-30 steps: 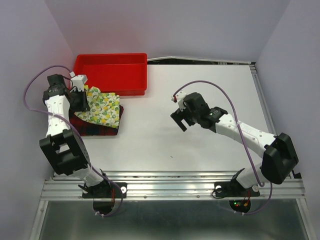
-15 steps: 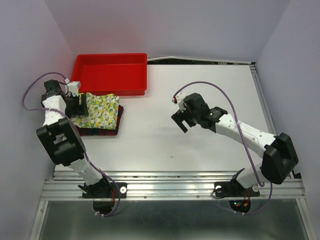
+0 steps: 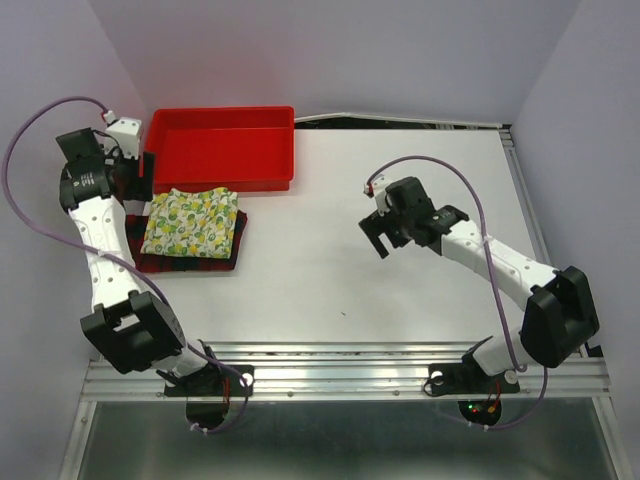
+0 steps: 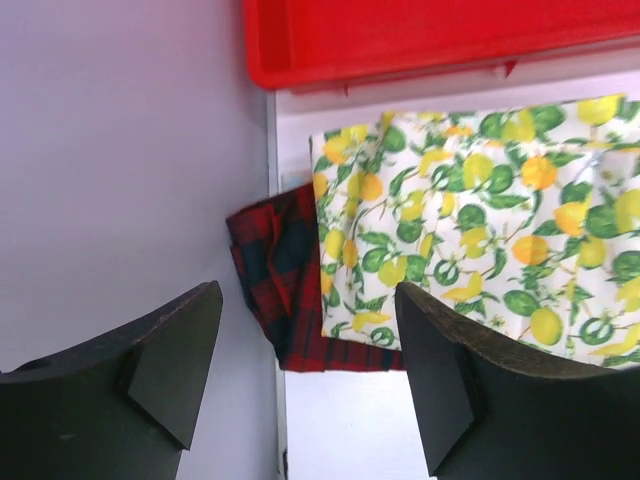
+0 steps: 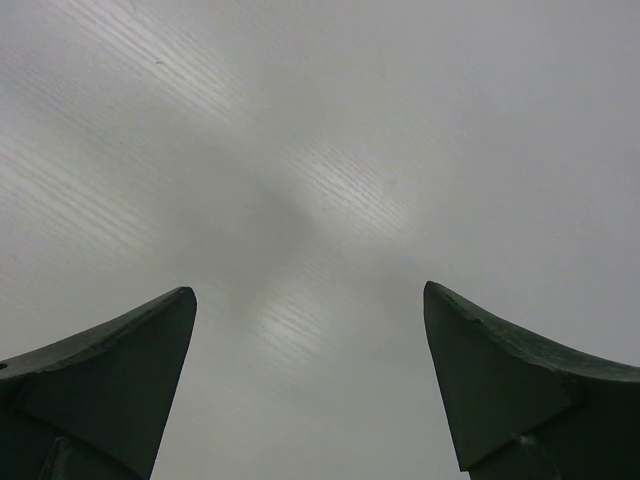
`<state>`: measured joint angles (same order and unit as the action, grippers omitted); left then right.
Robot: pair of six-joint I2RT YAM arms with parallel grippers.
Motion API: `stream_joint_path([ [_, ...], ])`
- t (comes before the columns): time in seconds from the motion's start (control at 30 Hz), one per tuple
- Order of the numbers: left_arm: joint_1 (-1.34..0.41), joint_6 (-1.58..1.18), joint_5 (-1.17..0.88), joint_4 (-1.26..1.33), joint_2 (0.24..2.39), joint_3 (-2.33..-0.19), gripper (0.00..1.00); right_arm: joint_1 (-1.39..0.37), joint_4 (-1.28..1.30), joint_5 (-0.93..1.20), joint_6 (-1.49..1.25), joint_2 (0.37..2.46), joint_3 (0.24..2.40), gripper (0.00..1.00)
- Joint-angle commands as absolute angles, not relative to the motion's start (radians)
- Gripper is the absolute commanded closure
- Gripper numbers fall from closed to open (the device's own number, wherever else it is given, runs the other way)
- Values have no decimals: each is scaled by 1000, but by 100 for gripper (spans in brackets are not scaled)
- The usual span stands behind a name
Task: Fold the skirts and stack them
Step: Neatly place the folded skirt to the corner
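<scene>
walls: pale lilac | table: white | front rail: ribbed metal

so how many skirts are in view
2. The white cloth skirt printed with yellow lemons lies folded on top of the red-and-black plaid cloth skirt, both at the table's left edge, just in front of the red plastic tray. A third under them cannot be ruled out.

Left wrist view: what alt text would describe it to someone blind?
A folded white cloth skirt printed with lemons lies atop a red-and-black plaid skirt, beside a red plastic tray; the open left pincer hovers above.
</scene>
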<state>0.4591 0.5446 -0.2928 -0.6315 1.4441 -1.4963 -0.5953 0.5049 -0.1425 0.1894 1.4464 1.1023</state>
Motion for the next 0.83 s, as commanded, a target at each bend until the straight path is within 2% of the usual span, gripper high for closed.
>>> stream_joint_path([
  [0.0,356,572,-261,-655,1440,-1540,18,-520,566,-62,143,1413,1149,0],
  [0.03,329,562,-261,-657,1436,-1539,17,-502,578,-31,123,1414,1155,0],
  [0.07,257,560,-262,-640,1425,-1533,1,-451,603,-14,112,1417,1163,0],
  [0.2,9,497,-201,-562,1374,-1503,1,-306,649,122,74,1413,1160,0],
  [0.33,-219,367,-239,-519,1436,-1525,1,-160,687,236,51,1388,1152,0],
  [0.4,-324,312,-215,-468,1472,-1499,1,-144,683,241,55,1365,1120,0],
  [0.57,-422,235,-213,-355,1517,-1385,1,-126,669,254,58,1335,1051,0],
  [0.8,-462,232,-187,-282,1500,-1278,2,-117,661,290,60,1321,1035,0],
])
